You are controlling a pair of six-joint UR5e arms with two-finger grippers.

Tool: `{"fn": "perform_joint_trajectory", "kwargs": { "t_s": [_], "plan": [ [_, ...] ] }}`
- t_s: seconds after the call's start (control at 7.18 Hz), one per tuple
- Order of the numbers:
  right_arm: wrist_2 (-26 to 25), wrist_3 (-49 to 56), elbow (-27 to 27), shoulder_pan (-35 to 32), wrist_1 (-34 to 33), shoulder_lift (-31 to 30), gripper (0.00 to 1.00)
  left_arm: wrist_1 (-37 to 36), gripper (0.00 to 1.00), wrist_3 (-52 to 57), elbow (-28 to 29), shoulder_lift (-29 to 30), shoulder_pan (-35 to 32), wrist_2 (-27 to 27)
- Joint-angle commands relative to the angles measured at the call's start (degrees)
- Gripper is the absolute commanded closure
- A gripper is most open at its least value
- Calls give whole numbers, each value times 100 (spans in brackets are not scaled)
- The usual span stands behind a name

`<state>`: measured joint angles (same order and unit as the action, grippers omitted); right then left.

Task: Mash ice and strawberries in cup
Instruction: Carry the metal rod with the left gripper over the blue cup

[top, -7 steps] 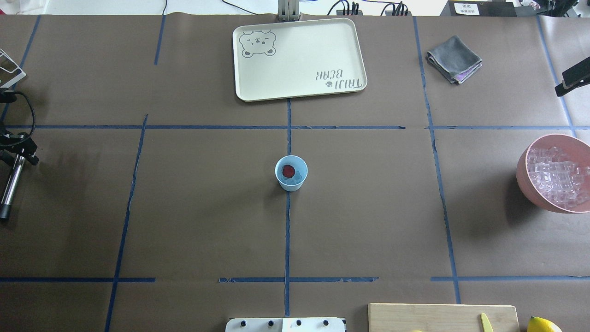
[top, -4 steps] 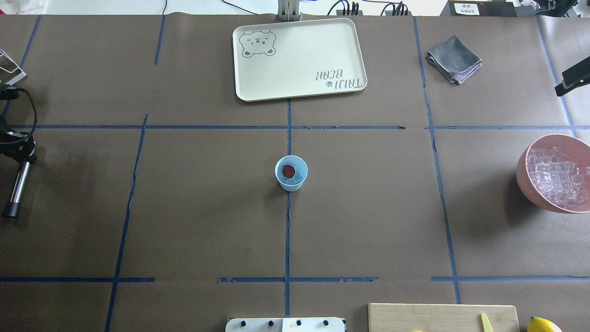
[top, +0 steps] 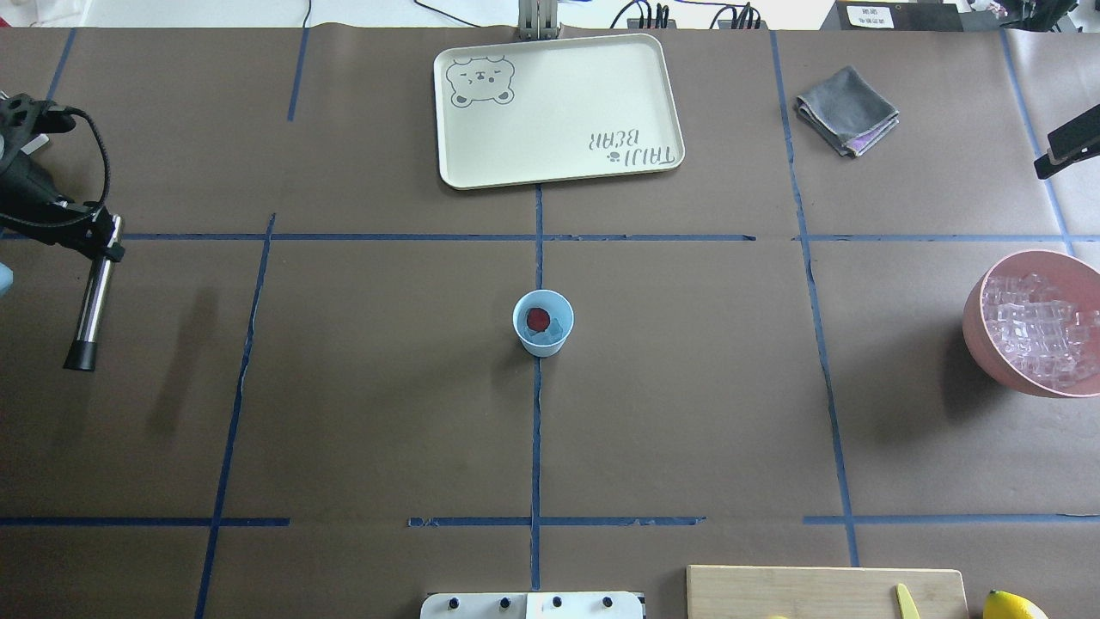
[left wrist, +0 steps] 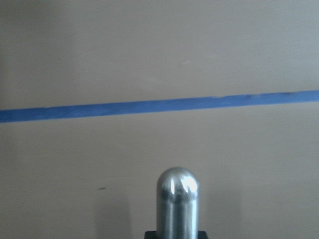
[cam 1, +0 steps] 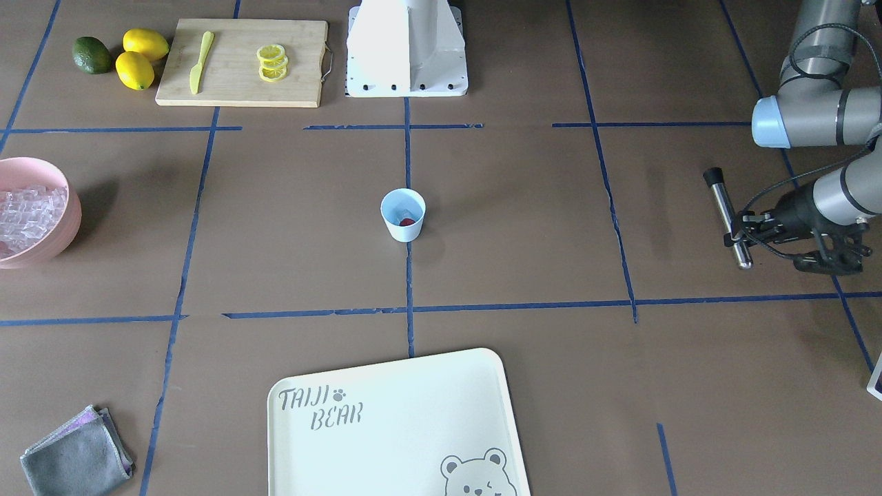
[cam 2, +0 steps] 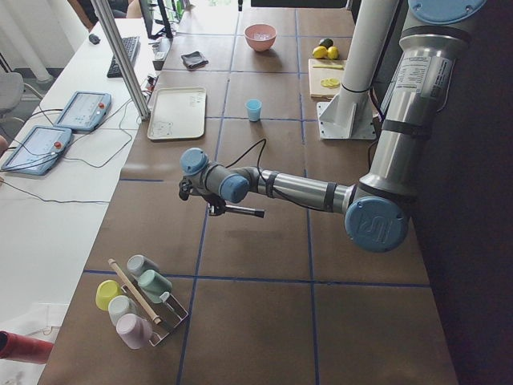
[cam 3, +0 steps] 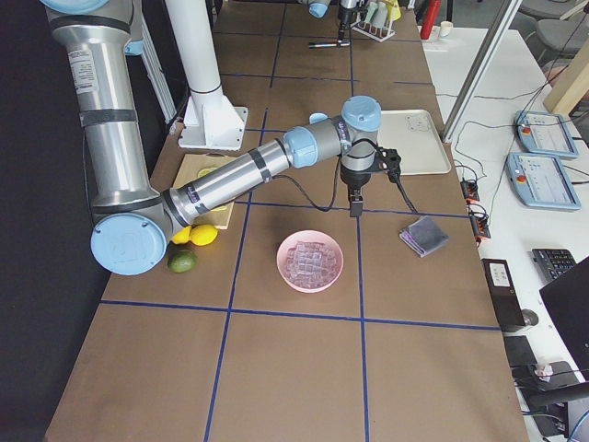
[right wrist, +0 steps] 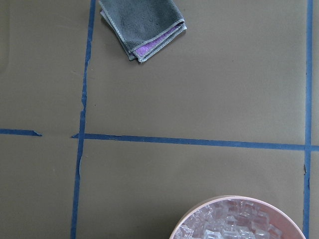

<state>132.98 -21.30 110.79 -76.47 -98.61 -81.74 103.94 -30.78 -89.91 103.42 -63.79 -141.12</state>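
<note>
Plainly, the left tool (top: 105, 243) is clamped on a steel muddler (top: 90, 301), gripping it near the bare rounded end. The black cap points back toward the robot, and the rod lies close to level above the surface (top: 387, 413), not upright. The pale blue cup (top: 543, 322) stands at the centre cross of blue tape, well off to that tool's right, with the strawberry (top: 538, 319) and ice cubes (top: 557, 332) inside. By my judgement the muddler must travel across and tip vertical over the rim. The right tool (top: 1066, 144) hangs near the pink bowl (top: 973, 318); whether its fingers are parted I cannot tell.
</note>
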Motion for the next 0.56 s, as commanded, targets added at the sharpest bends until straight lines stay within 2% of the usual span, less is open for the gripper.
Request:
{"fn": "perform_joint_trajectory", "kwargs": {
  "t_s": [0.0,0.28,0.42],
  "plan": [
    [0,3,-22,0,9,9,0,-14,100,-734,-571,937,506,57],
    [0,3,-31,0,9,9,0,56,100,-824,-1052,1600,1364,933],
    [0,3,-31,0,9,0,0,657,100,-790,-1098,1828,1621,1450]
  ]
}}
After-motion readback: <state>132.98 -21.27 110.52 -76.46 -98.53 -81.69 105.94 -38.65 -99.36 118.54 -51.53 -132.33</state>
